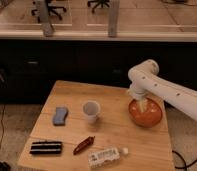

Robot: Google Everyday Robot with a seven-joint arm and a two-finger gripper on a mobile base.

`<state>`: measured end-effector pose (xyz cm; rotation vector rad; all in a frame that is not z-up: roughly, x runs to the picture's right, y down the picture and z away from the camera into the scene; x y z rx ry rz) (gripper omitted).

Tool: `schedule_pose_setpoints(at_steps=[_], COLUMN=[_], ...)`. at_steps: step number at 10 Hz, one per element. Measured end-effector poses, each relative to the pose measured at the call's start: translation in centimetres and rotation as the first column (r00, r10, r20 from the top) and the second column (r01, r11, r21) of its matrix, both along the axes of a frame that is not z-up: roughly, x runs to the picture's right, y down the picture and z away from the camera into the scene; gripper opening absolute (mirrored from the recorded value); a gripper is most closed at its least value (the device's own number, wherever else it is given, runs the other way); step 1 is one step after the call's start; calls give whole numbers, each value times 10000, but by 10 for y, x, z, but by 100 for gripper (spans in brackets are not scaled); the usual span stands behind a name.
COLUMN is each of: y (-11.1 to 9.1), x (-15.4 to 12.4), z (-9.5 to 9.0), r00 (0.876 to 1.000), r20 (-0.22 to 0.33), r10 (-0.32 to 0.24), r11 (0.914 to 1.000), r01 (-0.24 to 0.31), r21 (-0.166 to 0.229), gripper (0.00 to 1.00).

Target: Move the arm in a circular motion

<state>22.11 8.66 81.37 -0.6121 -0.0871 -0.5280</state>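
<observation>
The large glossy white robot arm of thick rounded tube segments [167,90] reaches in from the right edge of the view, bends at a bulbous joint above the far right part of the pale wooden bench [112,102], and turns downward. Its small pale cream pincer [140,106] hangs just over the round orange bowl [146,114] that sits at the right side of the bench, apparently within the bowl's rim as seen from this angle; whether it touches the bowl cannot be told. Nothing appears to be carried. To the left stand a white paper cup [91,111], upright near the middle, and a blue-grey rectangular sponge [60,115] further left; along the near edge lie a black ridged rectangular packet [46,147], a small dark red snack wrapper [84,145] and a clear plastic bottle with a white label [108,156], on its side. The step in hand seems to be the circular sweep itself, with the arm somewhere along its loop above the bowl; how much of the circle is traced cannot be judged from this moment alone. The next move calls for a smooth curved path held at an even height, high enough to pass over the bowl's rim and, should the loop swing left, to stay clear of the upright cup, which would tip easily if brushed.
</observation>
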Motion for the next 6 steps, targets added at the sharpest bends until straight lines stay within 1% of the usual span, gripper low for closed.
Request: schedule_pose_setpoints(at_steps=[2,5,6], y=[-3,-2,-3], x=[-5,1,-2], z=[2,2,4], r00=[9999,9998,9997], r20=[47,42,98], r10=[-122,-185,-232], r11=[9999,9998,9997], r01=[122,185,233], r21=[-18,-58,-30], gripper=[80,80,80])
